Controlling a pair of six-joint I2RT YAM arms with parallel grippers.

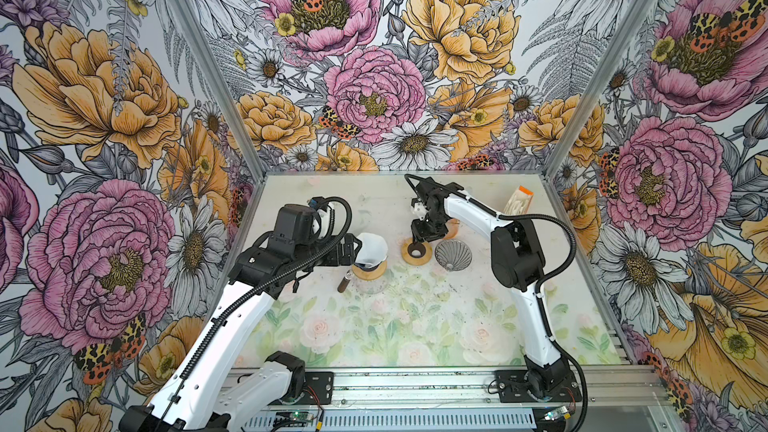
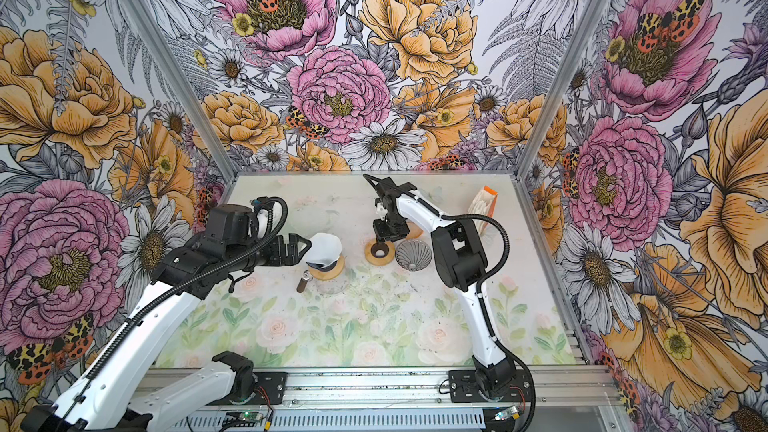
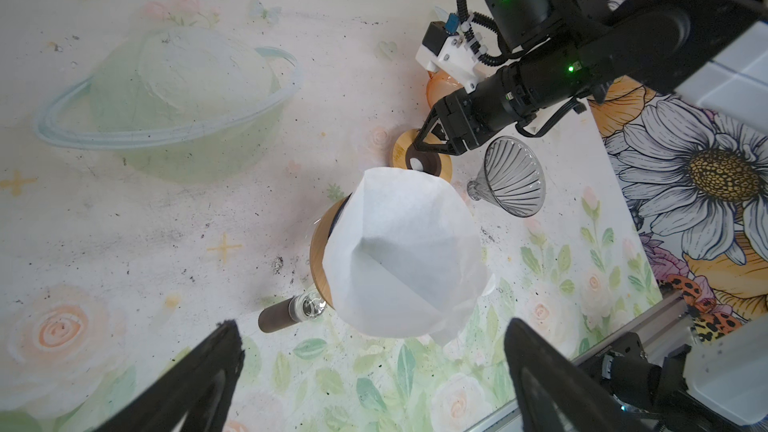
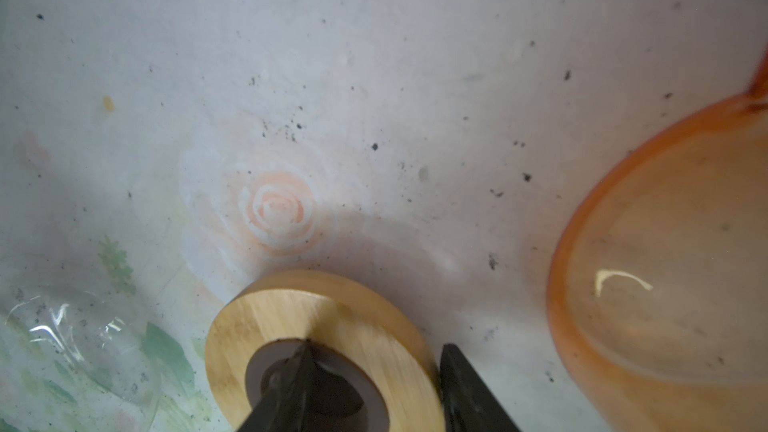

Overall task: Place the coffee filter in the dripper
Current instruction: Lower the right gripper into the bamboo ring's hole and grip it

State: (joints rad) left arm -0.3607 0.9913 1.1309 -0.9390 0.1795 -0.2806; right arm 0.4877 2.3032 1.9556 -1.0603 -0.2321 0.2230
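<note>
Flowered wallpaper walled the cell on three sides, and the desk [image 1: 374, 326] below wore a paler print of roses. My left gripper [image 1: 356, 250] stood released, jaws wide and holding nothing, with the white coffee filter [image 3: 407, 259] well below and beyond its fingertips. That filter sat opened into a cone on the wooden collar [image 3: 318, 251] of a glass carafe [image 1: 370, 284], leaning a little rather than square. Beyond it, my right gripper [image 4: 376, 351] straddled the wall of a loose wooden ring [image 4: 291, 309], one finger down the dark hole and one outside the rim. Whether it was actually pinching I could not tell. Just beside the ring, the ribbed glass dripper [image 1: 453, 254] lay tipped on its side on the desk (nothing in it). An orange bowl [image 4: 665, 284] sat behind the ring.

So I judged the job not done: the filter was on the carafe, apart from the dripper, and the dripper probably wanted standing up first.

As for pose, the left arm reached in high and slanting down, wrist aimed across at the filter. The right arm was folded at the elbow, forearm running toward the back, gripper pointing steeply down onto the ring.
</note>
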